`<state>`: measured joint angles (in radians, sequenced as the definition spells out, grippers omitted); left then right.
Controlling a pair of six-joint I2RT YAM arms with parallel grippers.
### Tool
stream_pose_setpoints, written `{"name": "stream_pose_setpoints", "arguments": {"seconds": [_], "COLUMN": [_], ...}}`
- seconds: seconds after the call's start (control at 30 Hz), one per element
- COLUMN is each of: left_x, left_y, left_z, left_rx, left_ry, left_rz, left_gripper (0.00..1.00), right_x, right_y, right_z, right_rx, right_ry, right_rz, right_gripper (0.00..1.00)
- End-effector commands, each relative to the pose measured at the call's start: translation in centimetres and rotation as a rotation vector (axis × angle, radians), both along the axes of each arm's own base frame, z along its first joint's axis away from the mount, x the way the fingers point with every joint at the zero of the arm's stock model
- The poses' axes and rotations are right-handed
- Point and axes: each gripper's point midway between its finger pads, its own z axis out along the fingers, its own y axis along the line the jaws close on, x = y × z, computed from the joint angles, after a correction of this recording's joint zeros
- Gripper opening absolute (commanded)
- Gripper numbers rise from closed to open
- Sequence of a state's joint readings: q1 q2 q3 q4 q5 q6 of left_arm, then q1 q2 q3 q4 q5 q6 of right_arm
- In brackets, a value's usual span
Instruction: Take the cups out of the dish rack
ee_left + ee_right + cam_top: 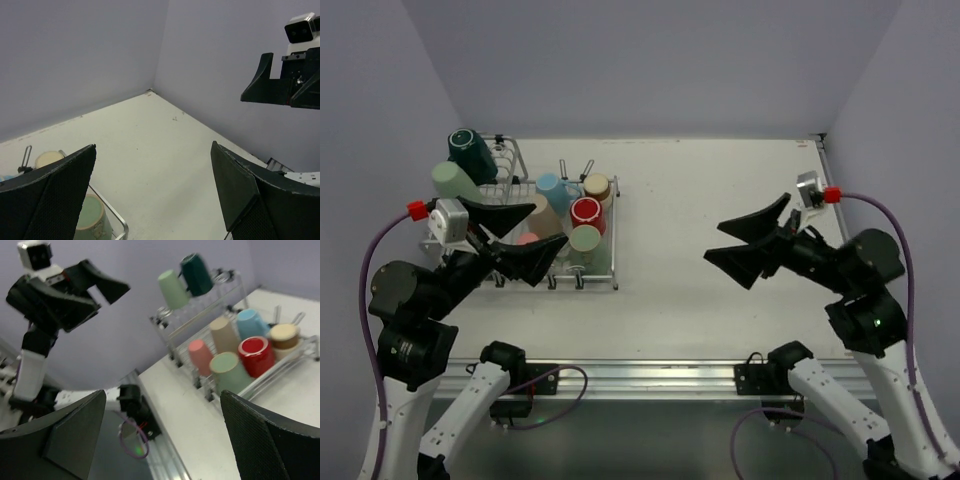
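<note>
left claw [551, 224]: jaws wide apart, holds nothing; hangs over the near-left part of the rack [616, 262]
right claw [712, 243]: jaws wide apart, holds nothing; over bare worktop [720, 170], well apart from the rack
rack place: left side of the worktop, tall section at its far-left end
cups in tray: blue cup [552, 188], tan cup [598, 186], red cup [586, 212], green cup [584, 240], pink cup [526, 240], beige cup [540, 212]
cups on tall section: teal cup [470, 150] and pale cup [453, 180], both tilted
key relation: from the top, the pink and beige cups sit just beside the left claw's tips; the claw is well above them
axis: tray cups stand roughly upright, red cup mouth down
nearer arm: left; from the right claw every cup lies to its left
progress (judged): nothing unloaded yet
next (judged): right claw reaches over to a tray cup
</note>
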<state>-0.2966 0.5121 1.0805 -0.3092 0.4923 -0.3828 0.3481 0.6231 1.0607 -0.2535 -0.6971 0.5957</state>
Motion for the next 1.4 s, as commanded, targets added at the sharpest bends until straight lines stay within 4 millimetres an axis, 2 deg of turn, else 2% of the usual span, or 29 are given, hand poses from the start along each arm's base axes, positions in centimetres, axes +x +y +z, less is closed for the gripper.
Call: {"name": "stream_pose_setpoints", "arguments": {"seconds": [0.0, 0.03, 0.07, 0.1, 0.13, 0.2, 0.27, 0.3, 0.4, 0.43, 0.5, 0.53, 0.67, 0.73, 0.8, 0.97, 1.0, 1.17, 1.2, 1.23, 1.27, 1.3, 1.33, 1.37], "left_x": [0.7, 0.9, 0.9, 0.9, 0.9, 0.8, 0.8, 0.8, 0.7, 0.5, 0.6, 0.6, 1.2, 1.5, 2.2, 4.6, 5.7, 8.5, 9.4, 10.1, 10.6, 11.2, 11.5, 11.6], "left_y": [0.4, 0.6, 0.7, 0.8, 0.9, 1.0, 1.4, 1.6, 3.1, 3.6, 4.8, 5.2, 5.7, 5.4, 4.9, 3.3, 2.9, 1.8, 1.6, 2.0, 2.1, 1.9, 1.7, 1.0], "left_z": [-2.9, -3.2, -3.3, -3.2, -3.3, -3.4, -4.1, -4.2, -4.2, -4.4, -4.1, -4.1, -5.3, -6.1, -7.6, -11.9, -12.8, -14.7, -15.4, -16.1, -16.8, -17.8, -18.4, -19.0], "left_rx": [0.024, 0.026, 0.027, 0.027, 0.031, 0.039, 0.047, 0.046, 0.034, 0.036, 0.02, 0.016, 0.022, 0.028, 0.036, 0.082, 0.101, 0.133, 0.141, 0.148, 0.159, 0.171, 0.177, 0.192], "left_ry": [0.101, 0.105, 0.105, 0.105, 0.104, 0.102, 0.112, 0.113, 0.114, 0.128, 0.126, 0.125, 0.146, 0.161, 0.204, 0.357, 0.393, 0.478, 0.503, 0.519, 0.537, 0.565, 0.58, 0.587], "left_rz": [0.04, 0.055, 0.057, 0.065, 0.069, 0.075, 0.096, 0.109, 0.195, 0.223, 0.292, 0.31, 0.348, 0.341, 0.325, 0.283, 0.278, 0.27, 0.278, 0.314, 0.332, 0.338, 0.344, 0.332], "left_gripper": [1.0, 1.0, 1.0, 1.0, 1.0, 1.0, 1.0, 1.0, 0.98, 0.97, 0.96, 0.96, 0.95, 0.93, 0.92, 0.95, 0.96, 0.98, 0.98, 0.98, 0.99, 0.99, 0.99, 0.99], "right_x": [3.3, 3.6, 3.6, 4.0, 3.7, 5.1, 5.5, 6.4, 7.7, 8.5, 9.5, 10.1, 10.9, 11.1, 11.4, 11.5, 11.1, 9.5, 9.0, 8.5, 8.0, 7.6, 7.1, 6.9], "right_y": [2.8, 3.8, 6.0, 6.9, 8.2, 10.9, 13.1, 14.6, 17.1, 18.1, 19.3, 20.1, 21.2, 21.4, 21.3, 19.1, 18.4, 15.3, 14.6, 13.9, 13.5, 13.0, 12.3, 12.0], "right_z": [-2.4, -3.1, -4.5, -5.2, -5.2, -7.4, -7.9, -9.7, -10.6, -12.0, -12.2, -13.9, -15.2, -15.4, -15.7, -16.4, -16.2, -15.8, -16.9, -15.8, -15.8, -16.8, -15.8, -15.8], "right_rx": [-0.147, -0.174, -0.232, -0.265, -0.289, -0.385, -0.435, -0.48, -0.485, -0.515, -0.534, -0.573, -0.61, -0.617, -0.628, -0.665, -0.661, -0.629, -0.64, -0.608, -0.596, -0.606, -0.577, -0.568], "right_ry": [0.017, 0.021, 0.023, 0.023, 0.003, -0.019, -0.07, -0.06, -0.112, -0.109, -0.131, -0.11, -0.093, -0.094, -0.094, -0.091, -0.09, -0.081, -0.069, -0.081, -0.076, -0.067, -0.08, -0.081], "right_rz": [-0.076, -0.072, -0.028, -0.026, -0.018, -0.014, -0.003, 0.003, 0.008, 0.014, 0.011, 0.016, 0.018, 0.008, -0.002, -0.066, -0.072, -0.104, -0.098, -0.102, -0.097, -0.093, -0.098, -0.1], "right_gripper": [0.99, 0.99, 0.99, 0.99, 0.99, 0.99, 0.99, 0.99, 0.98, 0.98, 0.98, 0.98, 0.99, 0.98, 0.99, 0.99, 0.99, 0.99, 0.99, 0.99, 0.99, 0.99, 0.99, 0.99]}}
